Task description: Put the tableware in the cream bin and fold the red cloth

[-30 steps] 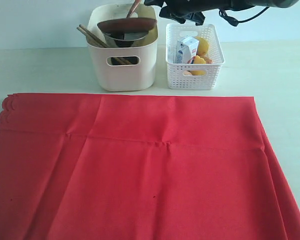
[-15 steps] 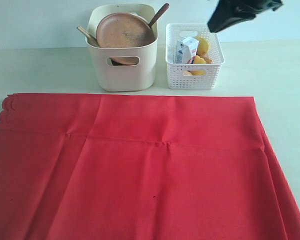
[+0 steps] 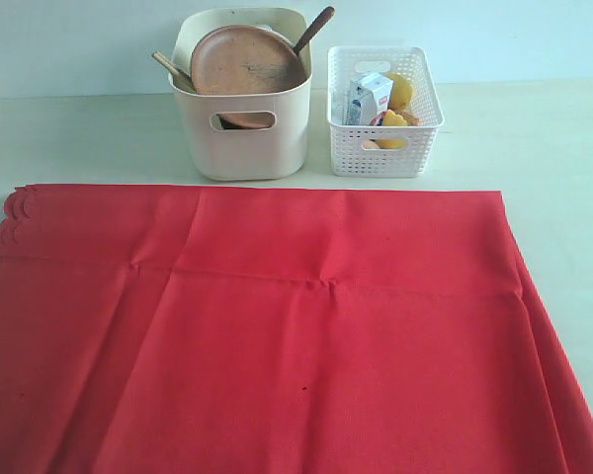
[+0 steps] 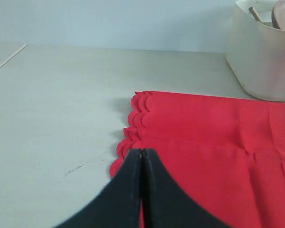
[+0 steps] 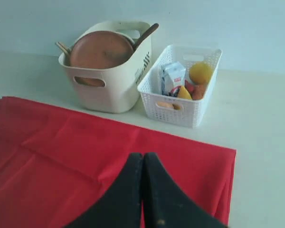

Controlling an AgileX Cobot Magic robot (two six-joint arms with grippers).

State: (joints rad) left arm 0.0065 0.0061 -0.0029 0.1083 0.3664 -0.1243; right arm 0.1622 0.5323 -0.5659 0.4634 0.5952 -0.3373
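Tableware sits in the cream bin (image 3: 242, 148) at the upper middle of the exterior frame. The round brown plate (image 3: 245, 64) leans on edge inside it, the dark wooden spoon (image 3: 314, 28) pokes up past the bin's right rim, and the chopsticks (image 3: 168, 67) stick out over its left rim. The red cloth (image 3: 277, 336) lies spread flat over the whole lower half of that frame, unfolded, its scalloped edge at the left and faint creases across it. Its far edge is just short of the bin. A white lattice basket (image 3: 385, 153) stands just right of the bin on the pale bench (image 3: 79, 138), holding a milk carton (image 3: 368, 99) and a lemon (image 3: 400, 89). The left fingers (image 4: 128, 190) are pressed together, their tips well above the table, not touching the cloth. The right fingers (image 5: 123, 190) are also pressed together, holding nothing, well short of the cloth's far right part.
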